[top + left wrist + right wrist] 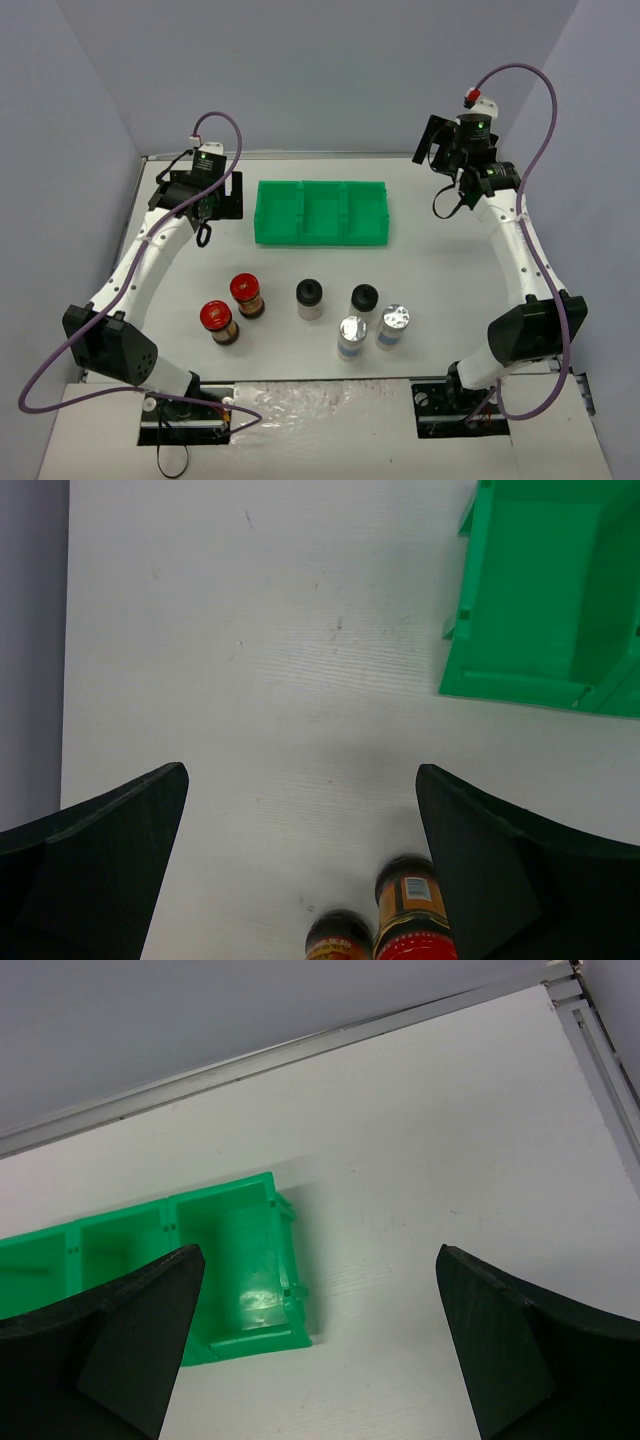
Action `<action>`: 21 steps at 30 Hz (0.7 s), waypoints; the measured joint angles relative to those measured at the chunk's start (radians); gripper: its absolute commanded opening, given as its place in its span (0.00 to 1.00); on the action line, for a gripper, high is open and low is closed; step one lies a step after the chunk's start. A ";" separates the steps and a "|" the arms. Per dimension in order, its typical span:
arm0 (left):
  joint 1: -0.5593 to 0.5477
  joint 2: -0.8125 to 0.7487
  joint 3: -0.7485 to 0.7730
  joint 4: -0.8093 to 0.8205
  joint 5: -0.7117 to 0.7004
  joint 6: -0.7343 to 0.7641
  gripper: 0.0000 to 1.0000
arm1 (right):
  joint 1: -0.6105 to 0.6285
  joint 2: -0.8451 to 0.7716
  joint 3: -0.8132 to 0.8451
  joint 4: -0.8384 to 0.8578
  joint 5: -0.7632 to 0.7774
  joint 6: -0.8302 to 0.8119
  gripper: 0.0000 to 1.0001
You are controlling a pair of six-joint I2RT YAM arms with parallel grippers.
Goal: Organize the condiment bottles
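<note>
Six condiment bottles stand in a loose row on the white table. Two are red-capped with dark contents (pixel 246 294) (pixel 219 321), two black-capped and pale (pixel 310 297) (pixel 364 299), two silver-capped (pixel 352 337) (pixel 393 325). The red-capped pair also shows at the bottom of the left wrist view (pixel 414 918) (pixel 337 936). My left gripper (pixel 224 196) (pixel 300 780) is open and empty, high at the back left, left of the green tray (pixel 321 213). My right gripper (pixel 436 146) (pixel 315 1260) is open and empty at the back right, right of the tray.
The green three-compartment tray (pixel 540 600) (pixel 150 1270) sits empty at the back centre. Grey walls enclose the table on the left, back and right. The arm bases stand at the near edge.
</note>
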 measured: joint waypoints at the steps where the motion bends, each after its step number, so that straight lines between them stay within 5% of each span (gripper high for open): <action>1: 0.000 0.000 0.000 0.000 0.000 0.000 0.97 | 0.000 -0.001 -0.006 0.005 0.000 0.000 1.00; 16: 0.000 -0.001 0.000 -0.006 -0.003 0.001 0.97 | 0.000 -0.033 -0.045 0.025 -0.014 0.001 1.00; 21: -0.001 -0.001 0.011 -0.011 0.015 0.000 0.94 | 0.002 -0.033 -0.045 0.025 -0.079 0.017 0.93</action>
